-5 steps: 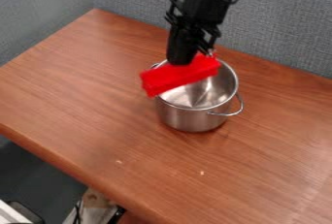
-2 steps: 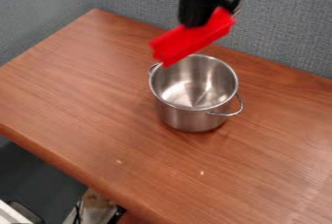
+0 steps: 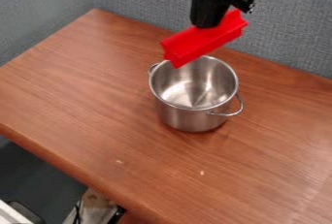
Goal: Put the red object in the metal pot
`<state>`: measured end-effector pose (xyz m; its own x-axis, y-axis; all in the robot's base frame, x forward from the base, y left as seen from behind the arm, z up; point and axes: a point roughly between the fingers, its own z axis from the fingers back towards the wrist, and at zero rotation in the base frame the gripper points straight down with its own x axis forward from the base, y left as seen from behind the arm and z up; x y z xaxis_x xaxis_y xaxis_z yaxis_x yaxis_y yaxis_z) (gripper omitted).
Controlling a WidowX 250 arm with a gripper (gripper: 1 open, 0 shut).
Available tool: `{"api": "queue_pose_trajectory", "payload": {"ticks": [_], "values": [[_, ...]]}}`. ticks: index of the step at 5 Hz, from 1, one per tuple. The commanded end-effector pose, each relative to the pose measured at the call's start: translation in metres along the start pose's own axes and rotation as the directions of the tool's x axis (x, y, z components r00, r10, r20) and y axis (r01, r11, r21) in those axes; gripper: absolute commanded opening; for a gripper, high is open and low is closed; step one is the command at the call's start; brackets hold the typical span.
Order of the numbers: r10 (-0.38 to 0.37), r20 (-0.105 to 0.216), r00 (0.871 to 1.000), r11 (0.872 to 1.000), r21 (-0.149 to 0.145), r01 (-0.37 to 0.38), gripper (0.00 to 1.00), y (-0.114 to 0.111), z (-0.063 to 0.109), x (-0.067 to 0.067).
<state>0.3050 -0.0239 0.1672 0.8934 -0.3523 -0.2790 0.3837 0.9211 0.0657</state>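
Observation:
The red object [image 3: 201, 40] is a long bright red block, tilted with its right end higher, hanging in the air just above the metal pot [image 3: 195, 94]. My gripper [image 3: 215, 19] comes down from the top edge of the view and is shut on the block's upper right part. The shiny round pot stands on the wooden table [image 3: 91, 82], with a small loop handle on its right side, and its inside looks bare. The block's lower left end hovers over the pot's back rim.
The brown wooden table ends at a front-left edge running diagonally, with floor clutter [image 3: 97, 208] below it. A grey wall [image 3: 52, 5] stands behind the table. Bare wood surrounds the pot.
The red block was low over the pot's left rim earlier. It has been lifted up with my gripper and has shifted slightly right since the last frame.

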Motion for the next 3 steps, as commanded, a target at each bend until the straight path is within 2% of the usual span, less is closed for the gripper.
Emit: {"api": "queue_pose_trajectory", "payload": {"ticks": [1, 2, 3], "values": [[-0.047, 0.028, 0.999, 0.999, -0.018, 0.048, 0.00, -0.004, -0.009, -0.006], [-0.093, 0.029, 0.995, 0.995, -0.033, 0.094, 1.00, -0.006, -0.021, -0.008], [-0.131, 0.035, 0.991, 0.991, -0.017, 0.131, 0.00, -0.006, -0.017, -0.007]]}}
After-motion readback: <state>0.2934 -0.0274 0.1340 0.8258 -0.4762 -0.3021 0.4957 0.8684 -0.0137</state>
